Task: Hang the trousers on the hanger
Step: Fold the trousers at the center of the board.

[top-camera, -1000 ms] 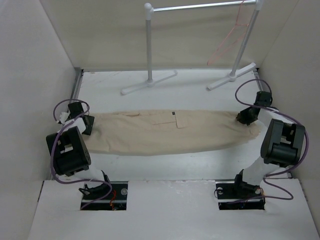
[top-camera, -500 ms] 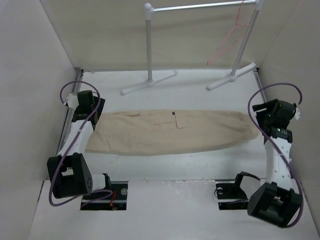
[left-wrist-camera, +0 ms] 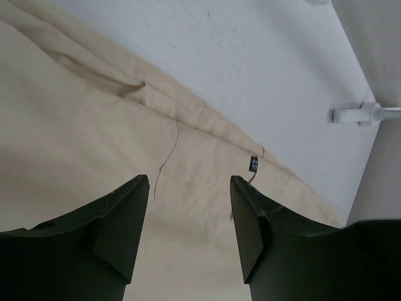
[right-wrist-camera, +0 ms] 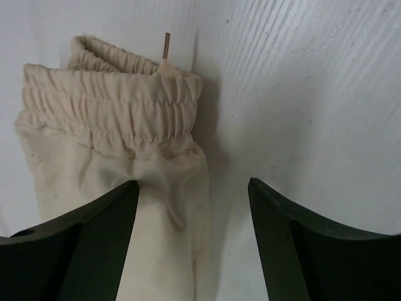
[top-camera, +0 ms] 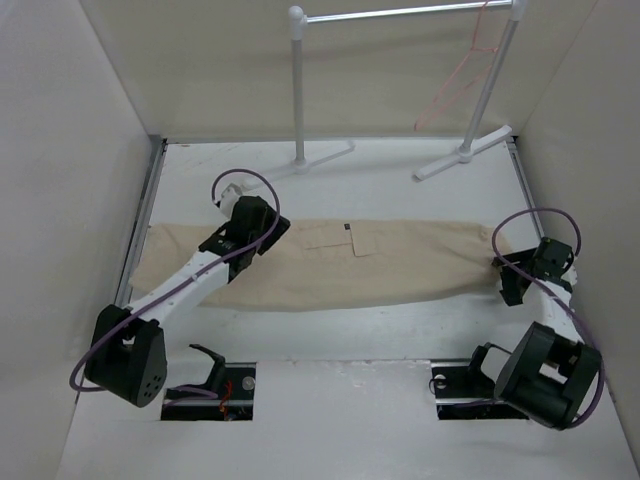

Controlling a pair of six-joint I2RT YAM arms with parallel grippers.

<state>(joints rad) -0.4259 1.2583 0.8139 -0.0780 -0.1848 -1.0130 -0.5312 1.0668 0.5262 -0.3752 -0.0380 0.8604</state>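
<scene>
1. Your landmark is the white rack [top-camera: 298, 90] at the far end of the table [top-camera: 400, 330]. Everything below is placed from it.
2. The trousers [top-camera: 400, 265] lie flat on the table in front of the rack's feet, on the side nearer the arm bases. They stretch crosswise, roughly parallel to the rack's silver bar [top-camera: 400, 13], and reach past both rack posts. They touch neither foot.
3. The hanger [top-camera: 445, 92] hangs from that bar close to the rack's right post, well apart from the trousers.
4. Your left gripper [top-camera: 276, 230] sits in front of the rack's left post, over the left half of the trousers.
5. In the left wrist view, the left gripper [left-wrist-camera: 188, 188] is released. Its jaws stand apart with plain cloth showing between them and nothing pinched. Beyond the fingertips you can see a pocket seam and a small dark label [left-wrist-camera: 253, 163]. One rack foot [left-wrist-camera: 357, 114] shows at the far right edge.
6. Your right gripper [top-camera: 508, 285] is in front of the rack's right foot, at the right end of the trousers.
7. In the right wrist view, the right gripper [right-wrist-camera: 194, 188] is also released, with its jaws spread wide and holding nothing. The gathered elastic end [right-wrist-camera: 106, 100] of the trousers lies just past its left finger. Bare table shows past the right one.
</scene>
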